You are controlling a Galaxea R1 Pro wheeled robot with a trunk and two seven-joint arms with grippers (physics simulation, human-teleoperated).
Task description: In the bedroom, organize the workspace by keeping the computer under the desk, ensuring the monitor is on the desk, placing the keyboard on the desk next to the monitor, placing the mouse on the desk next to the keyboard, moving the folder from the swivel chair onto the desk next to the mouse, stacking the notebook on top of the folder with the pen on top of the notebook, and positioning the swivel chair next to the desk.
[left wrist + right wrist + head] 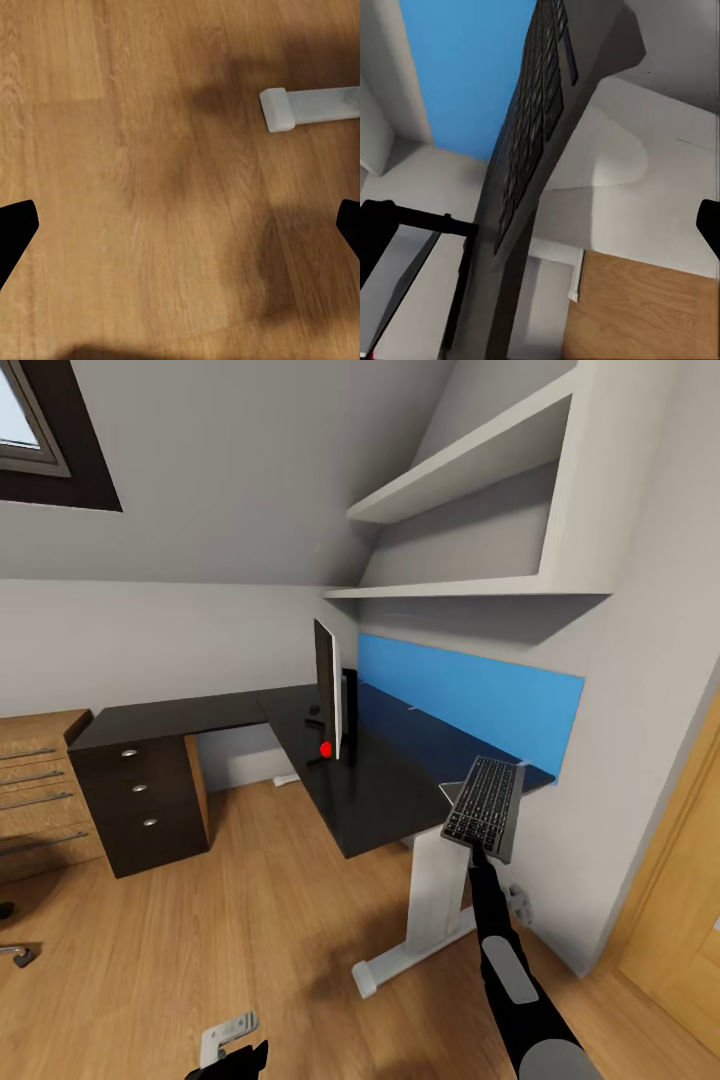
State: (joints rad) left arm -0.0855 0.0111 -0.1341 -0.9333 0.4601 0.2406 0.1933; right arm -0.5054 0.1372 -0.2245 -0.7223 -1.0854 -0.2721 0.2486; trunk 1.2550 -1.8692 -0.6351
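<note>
Keyboard sits loose between the open right fingers, tilted above the counter edge, with the monitor well beyond. Left fingers spread open over bare floor.

Dark keyboard loose, tilted, keys up, above the counter's near right corner. Thin monitor stood upright, edge-on, mid-counter.

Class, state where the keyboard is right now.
In the head view, the keyboard is loose at the open right gripper over the desk's near right corner, right of the monitor.
</note>
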